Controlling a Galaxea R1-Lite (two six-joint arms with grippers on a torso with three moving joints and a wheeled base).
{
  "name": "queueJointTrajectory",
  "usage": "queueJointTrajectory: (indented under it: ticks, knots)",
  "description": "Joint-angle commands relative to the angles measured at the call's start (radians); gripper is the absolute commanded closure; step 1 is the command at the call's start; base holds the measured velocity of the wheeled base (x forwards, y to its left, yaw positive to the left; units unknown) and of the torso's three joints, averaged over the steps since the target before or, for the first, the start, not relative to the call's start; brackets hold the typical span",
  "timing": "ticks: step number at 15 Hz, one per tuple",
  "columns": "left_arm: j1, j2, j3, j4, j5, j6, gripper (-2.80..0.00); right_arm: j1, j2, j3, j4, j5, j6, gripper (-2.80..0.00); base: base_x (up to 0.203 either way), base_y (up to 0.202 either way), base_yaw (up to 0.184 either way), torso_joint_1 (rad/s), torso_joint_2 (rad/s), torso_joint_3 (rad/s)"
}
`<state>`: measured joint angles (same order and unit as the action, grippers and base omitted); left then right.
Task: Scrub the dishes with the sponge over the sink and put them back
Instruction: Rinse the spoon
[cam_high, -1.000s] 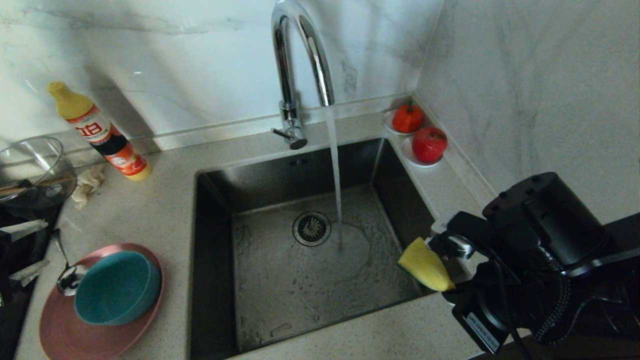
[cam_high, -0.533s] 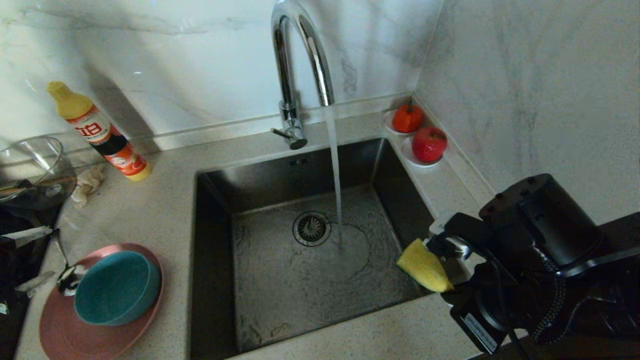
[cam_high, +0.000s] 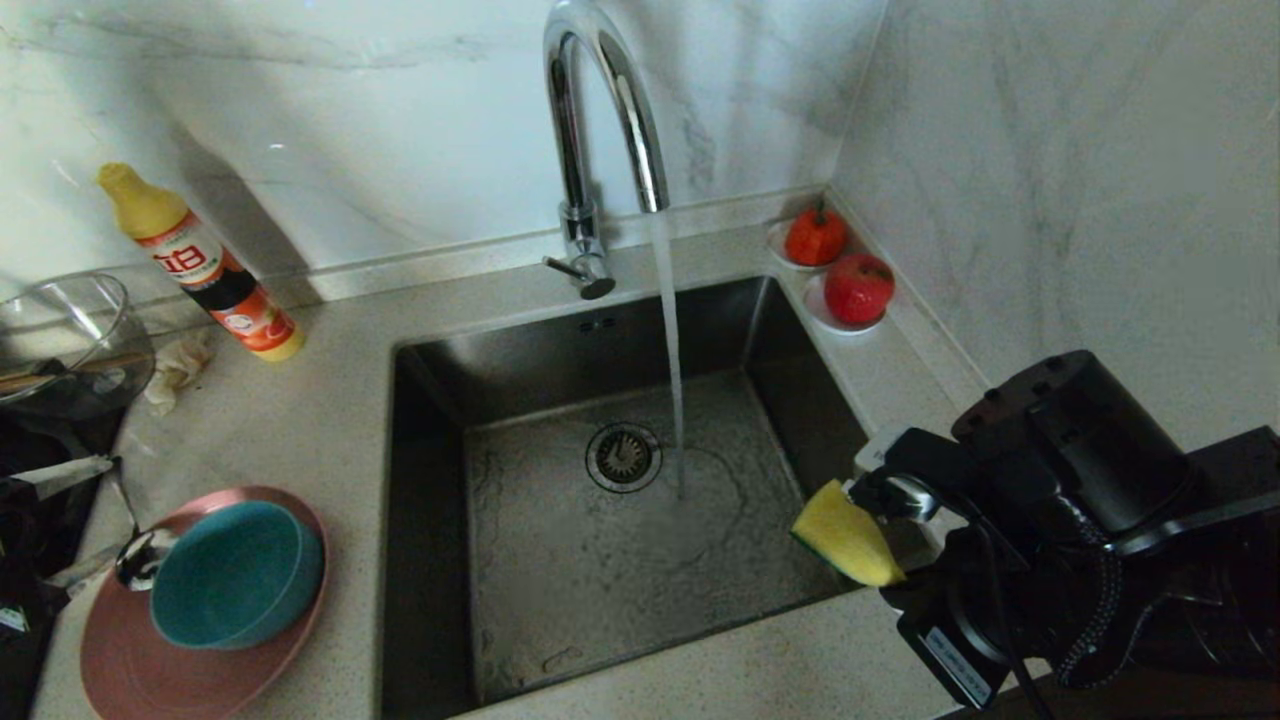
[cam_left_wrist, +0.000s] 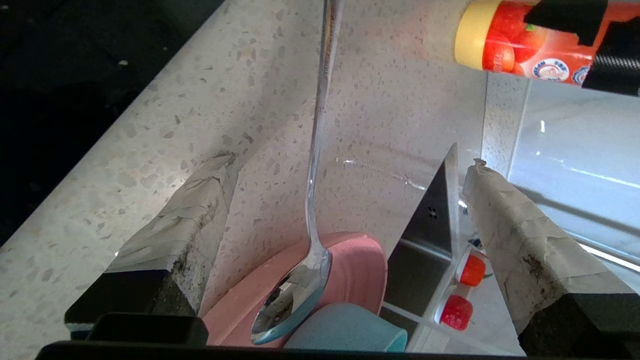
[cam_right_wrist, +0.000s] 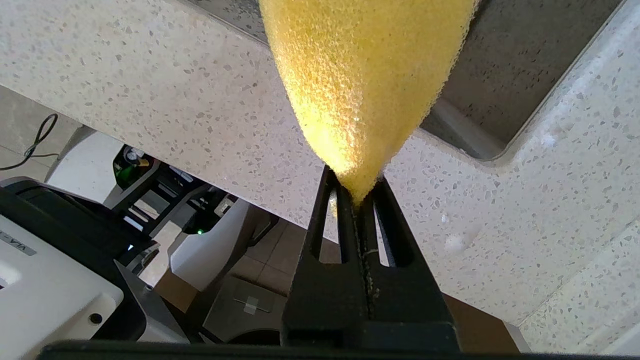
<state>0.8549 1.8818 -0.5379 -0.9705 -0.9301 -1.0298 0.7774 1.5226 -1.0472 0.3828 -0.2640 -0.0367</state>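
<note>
1. Down at the front left of the table (cam_high: 330, 420): pink plate (cam_high: 120, 670) with the teal bowl (cam_high: 235, 575) sitting on it, silver spoon (cam_high: 140, 560) lying with its bowl end on the plate rim, touching the teal bowl, handle out over the table.
2. Right over that spoon handle: left gripper (cam_left_wrist: 330, 200), taped fingers (cam_left_wrist: 510, 235) spread wide, one on each side of the handle, not touching it.
3. Front right, over the sink's near right corner: right gripper (cam_right_wrist: 357, 200), fingers pinched tight on the yellow sponge (cam_high: 845, 535).
4. Middle: steel sink (cam_high: 560, 350), drain strainer (cam_high: 623, 457), water running from the chrome tap (cam_high: 600, 120).
5. Further back: orange bottle (cam_high: 210, 275), glass bowl (cam_high: 60, 335), beige cloth scrap (cam_high: 178, 365) on the left, two red fruits (cam_high: 857, 287) on little saucers in the right corner.
</note>
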Motion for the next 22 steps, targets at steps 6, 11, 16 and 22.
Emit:
queueJointTrajectory:
  ticks: [6,11,16,22]
  knots:
    - [0.024,0.122,0.009,-0.157,-0.065,-0.01,-2.8,0.001,0.011,0.0,0.002,-0.001,0.0,0.0,0.0,0.0,0.0,0.0,0.0,0.0]
    - [0.027,0.175,0.019,-0.263,-0.104,-0.012,-2.8,0.0,0.014,-0.002,0.002,0.0,0.0,0.0,0.0,0.0,0.0,0.0,0.0,0.0]
    - [0.026,0.213,0.016,-0.29,-0.13,-0.012,-2.8,0.0,0.013,-0.008,0.002,0.002,0.0,0.0,0.0,0.0,0.0,0.0,0.0,0.0]
    - [0.026,0.28,0.015,-0.396,-0.158,-0.057,-2.8,-0.004,0.014,-0.008,0.002,0.008,0.001,0.0,0.0,0.0,0.0,0.0,0.0,0.0]
